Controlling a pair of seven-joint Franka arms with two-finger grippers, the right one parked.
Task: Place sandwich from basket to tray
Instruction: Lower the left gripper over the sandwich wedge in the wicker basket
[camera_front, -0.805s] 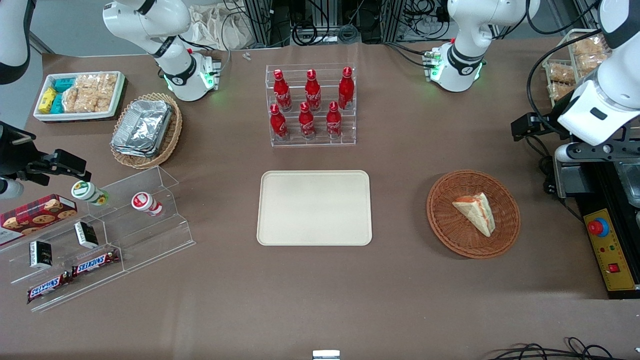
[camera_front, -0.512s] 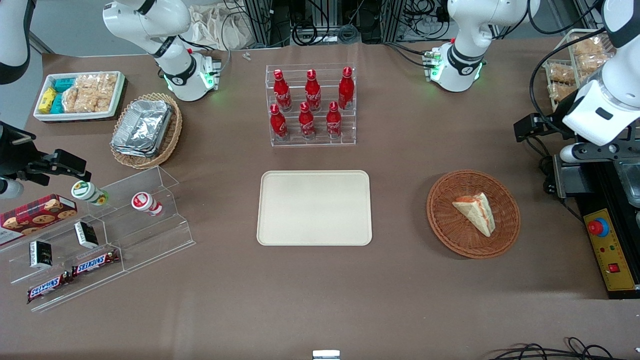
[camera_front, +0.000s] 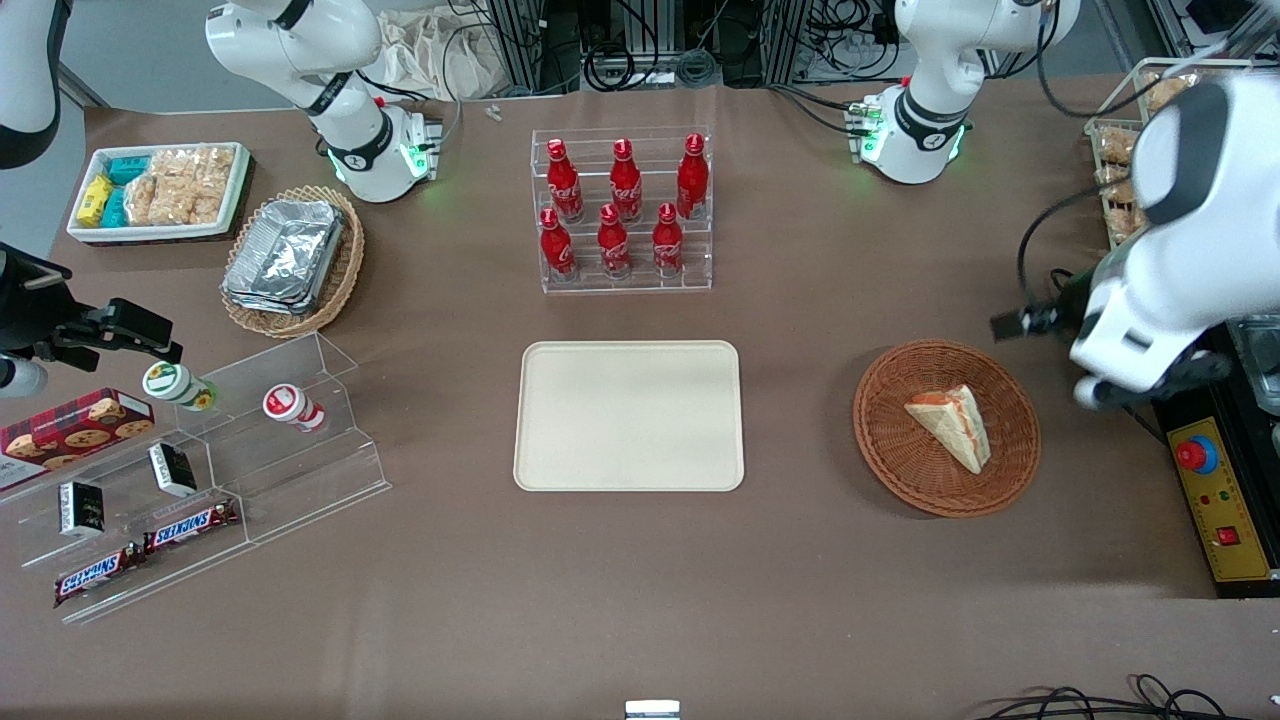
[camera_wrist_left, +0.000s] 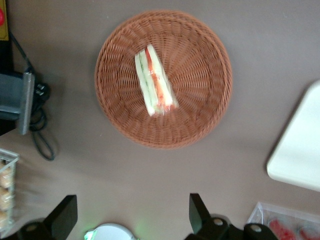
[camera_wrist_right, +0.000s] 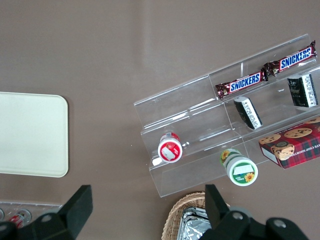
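The sandwich (camera_front: 950, 425) is a pale bread wedge with orange-red and green layers. It lies in the round reddish-brown basket (camera_front: 900, 470). The cream tray (camera_front: 630, 415) sits flat beside the basket, toward the parked arm's end, with nothing on it. In the left wrist view my gripper (camera_wrist_left: 130, 215) is open, its fingers (camera_wrist_left: 197, 212) wide apart and empty. It hangs high above the table, apart from the basket (camera_wrist_left: 200, 115) and the sandwich (camera_wrist_left: 155, 82). A corner of the tray (camera_wrist_left: 300, 150) shows there too. The working arm (camera_front: 1150, 300) stands beside the basket, toward its own end of the table.
A clear rack of red bottles (camera_front: 625, 210) stands farther from the front camera than the tray. A control box with a red button (camera_front: 1215, 500) lies beside the basket. A stepped clear stand with snacks (camera_front: 200, 470), a tan basket of foil containers (camera_front: 290, 260) and a white snack bin (camera_front: 160, 190) lie toward the parked arm's end.
The working arm has swung nearer to the front camera and closer to the basket. The sandwich, basket and tray have not moved.
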